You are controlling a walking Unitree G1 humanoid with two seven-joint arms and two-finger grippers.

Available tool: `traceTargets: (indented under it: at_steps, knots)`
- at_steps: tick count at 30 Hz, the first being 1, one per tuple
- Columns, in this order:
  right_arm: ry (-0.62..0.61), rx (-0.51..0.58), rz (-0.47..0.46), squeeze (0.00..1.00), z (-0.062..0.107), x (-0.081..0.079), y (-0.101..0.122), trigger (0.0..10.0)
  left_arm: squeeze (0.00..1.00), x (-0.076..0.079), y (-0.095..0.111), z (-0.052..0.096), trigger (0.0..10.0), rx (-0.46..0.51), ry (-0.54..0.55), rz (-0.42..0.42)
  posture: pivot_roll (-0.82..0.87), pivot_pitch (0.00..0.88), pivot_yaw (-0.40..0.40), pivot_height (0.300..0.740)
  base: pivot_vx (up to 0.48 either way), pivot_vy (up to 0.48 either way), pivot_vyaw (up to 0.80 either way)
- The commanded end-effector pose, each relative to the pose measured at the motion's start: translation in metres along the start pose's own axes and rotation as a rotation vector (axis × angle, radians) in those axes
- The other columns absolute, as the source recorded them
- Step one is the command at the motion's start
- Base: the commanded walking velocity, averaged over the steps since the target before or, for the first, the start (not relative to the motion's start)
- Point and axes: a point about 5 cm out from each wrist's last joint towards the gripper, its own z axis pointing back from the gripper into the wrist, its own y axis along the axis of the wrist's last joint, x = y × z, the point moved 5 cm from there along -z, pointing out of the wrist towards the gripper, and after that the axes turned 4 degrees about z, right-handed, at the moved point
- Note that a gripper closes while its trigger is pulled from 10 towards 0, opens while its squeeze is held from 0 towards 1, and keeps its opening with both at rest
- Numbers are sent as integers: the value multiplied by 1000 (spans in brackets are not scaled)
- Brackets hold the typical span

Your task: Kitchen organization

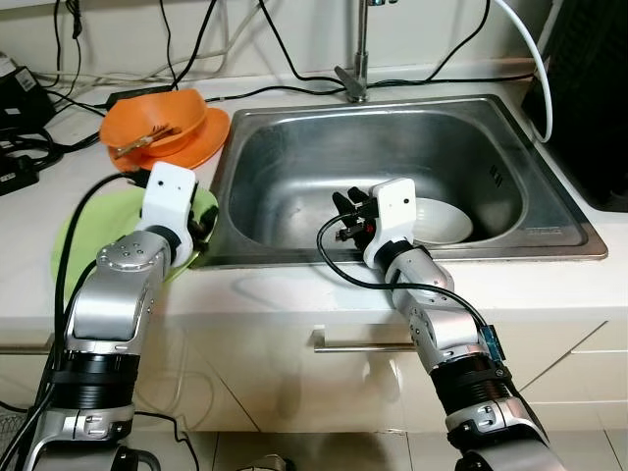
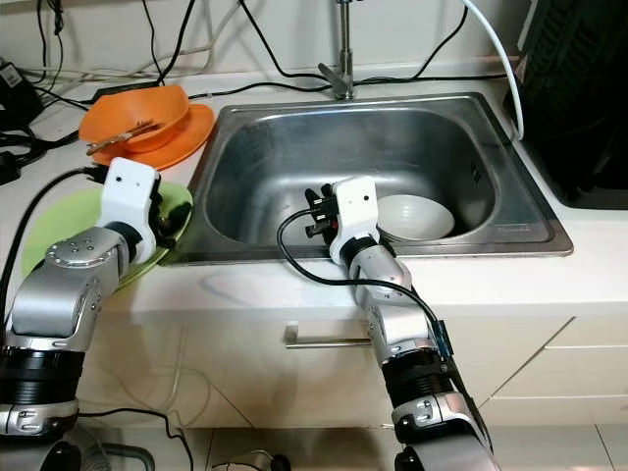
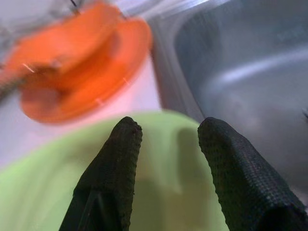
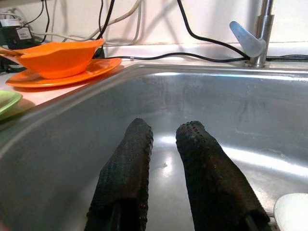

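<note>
I see my left gripper [image 3: 166, 139] at centre left, fingers released and parted over the flat lime-green plate [image 1: 74, 235] on the white tabletop [image 1: 294, 299]. My right gripper [image 4: 163, 144] hangs inside the stainless steel sink [image 1: 392, 132], fingers slightly apart, empty, beside the white round bowl [image 1: 444, 220]. An orange bowl [image 1: 157, 120] on an orange plate [image 1: 211, 132] sits upper left.

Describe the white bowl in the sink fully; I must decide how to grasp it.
The white bowl looks like glossy ceramic, round and shallow. It sits upright and empty on the steel sink floor, toward the right front corner. The right gripper hovers just beside it, its wrist hiding the bowl's near left edge.
</note>
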Motion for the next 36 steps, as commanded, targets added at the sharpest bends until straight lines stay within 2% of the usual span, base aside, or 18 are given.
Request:
traceTargets:
  at_steps: [1,6,10,12,16,18,19,20,23,26,30,32,33,34,35,36]
  knots:
    - [0,-39,-11,0,0,0,-9,10000,0,-19,4,5,10000,33,76,-31,189,53,113,740,0,0,0]
    - [5,-39,-14,0,-1,-2,-9,10000,0,-40,16,14,10000,109,169,-66,199,56,111,740,0,0,0]
    - [7,-41,-17,0,-1,-3,-10,10000,0,-58,27,23,10000,174,263,-138,212,58,110,740,0,0,0]
    - [9,-41,-18,0,-2,-3,-11,10000,0,-70,29,28,10000,183,319,-165,216,58,109,740,0,0,0]
    - [15,-43,-24,0,-3,-6,-12,10000,0,-106,23,40,10000,146,487,-234,226,58,107,740,0,0,0]
    - [17,-43,-25,0,-3,-7,-12,10000,0,-115,19,44,10000,149,520,-209,227,59,109,740,0,0,0]
    - [17,-43,-25,0,-3,-7,-12,10000,0,-115,19,44,10000,149,520,-209,227,59,109,740,0,0,0]
    - [13,-40,-26,0,-3,-6,-12,10000,0,-117,20,46,10000,200,510,-113,228,61,110,740,0,0,0]
    - [6,-31,-30,0,-3,-4,-11,10000,0,-114,23,48,10000,296,441,37,225,61,110,740,0,0,0]
    - [6,-30,-30,0,-3,-4,-12,10000,0,-116,19,51,10000,307,437,46,218,61,114,740,0,0,0]
    - [1,-33,-29,0,-2,-2,-13,10000,0,-140,3,61,10000,274,532,145,222,61,115,740,0,0,0]
    - [1,-35,-30,0,-1,-2,-14,10000,0,-147,-5,65,10000,278,549,223,224,62,115,740,0,0,0]
    - [1,-35,-30,0,-1,-2,-14,10000,0,-147,-5,65,10000,278,549,223,224,62,115,740,0,0,0]
    - [1,-35,-30,0,-1,-2,-15,10000,0,-147,-7,65,10000,281,545,264,226,61,114,740,0,0,0]
    - [5,-36,-30,0,-2,-3,-15,10000,0,-147,-13,65,10000,298,518,387,227,61,114,740,0,0,0]
    - [7,-37,-30,0,-2,-4,-15,10000,0,-147,-15,66,10000,305,511,433,231,60,111,740,0,0,0]
